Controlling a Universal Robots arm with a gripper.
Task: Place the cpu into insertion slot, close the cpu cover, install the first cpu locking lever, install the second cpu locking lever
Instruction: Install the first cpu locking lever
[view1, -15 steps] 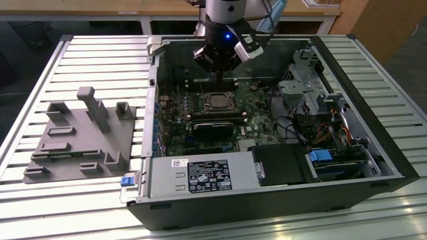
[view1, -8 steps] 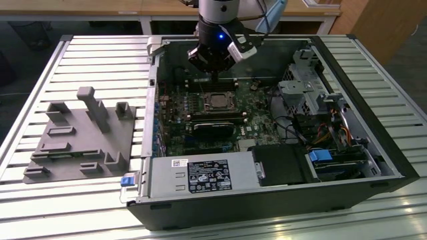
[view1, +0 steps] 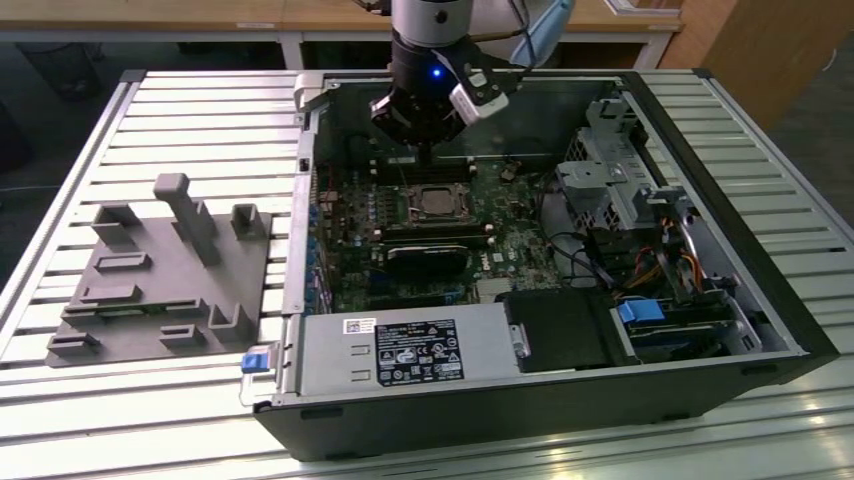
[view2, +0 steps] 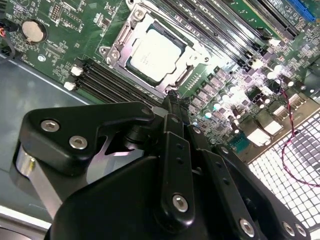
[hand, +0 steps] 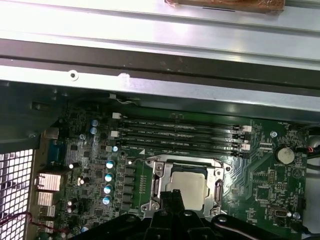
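Closest, the claw (view2: 172, 97) has its fingers (view2: 175, 150) pressed together, holding nothing, tips just beside the slot (view2: 134, 73) edge. Seated in that slot, the cpu (view2: 152, 54) lies just ahead of the tips, with the cover (view2: 192, 64) flat around it.

Logged from my station: a slatted metal table (view1: 80, 400). On it, at the exterior view's left, stood a grey moulded fixture (view1: 160, 270). Beside that lay an open computer case (view1: 534, 420) holding a labelled power supply (view1: 400, 355). In the first wrist view I noted black memory slots (hand: 180, 137), a coin battery (hand: 285, 154) and blue-topped capacitors (hand: 107, 177).
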